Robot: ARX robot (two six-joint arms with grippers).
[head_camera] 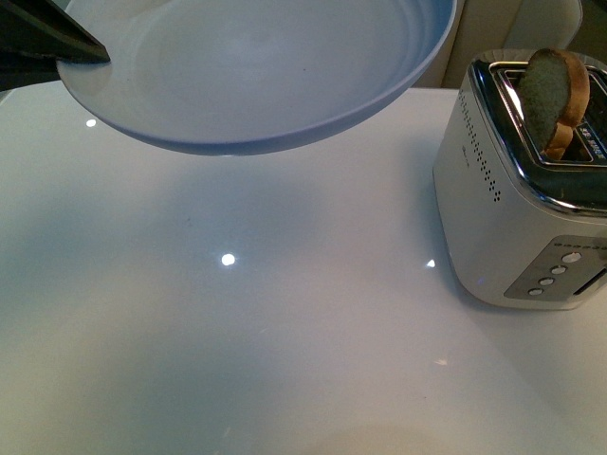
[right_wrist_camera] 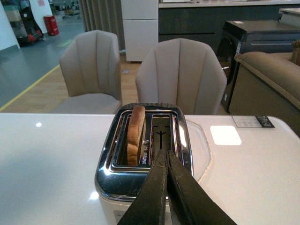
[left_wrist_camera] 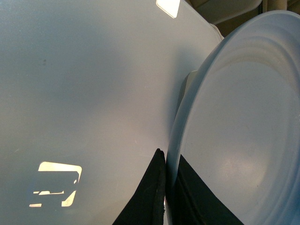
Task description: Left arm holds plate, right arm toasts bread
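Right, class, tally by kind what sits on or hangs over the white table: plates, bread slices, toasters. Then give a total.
Plate: 1
Bread slice: 1
Toaster: 1
Total: 3

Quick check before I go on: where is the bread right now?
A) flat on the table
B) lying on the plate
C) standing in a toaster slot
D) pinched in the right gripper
C: the bread stands on edge in one slot of the toaster, its top sticking out, while the plate is bare and the right gripper is shut on nothing.
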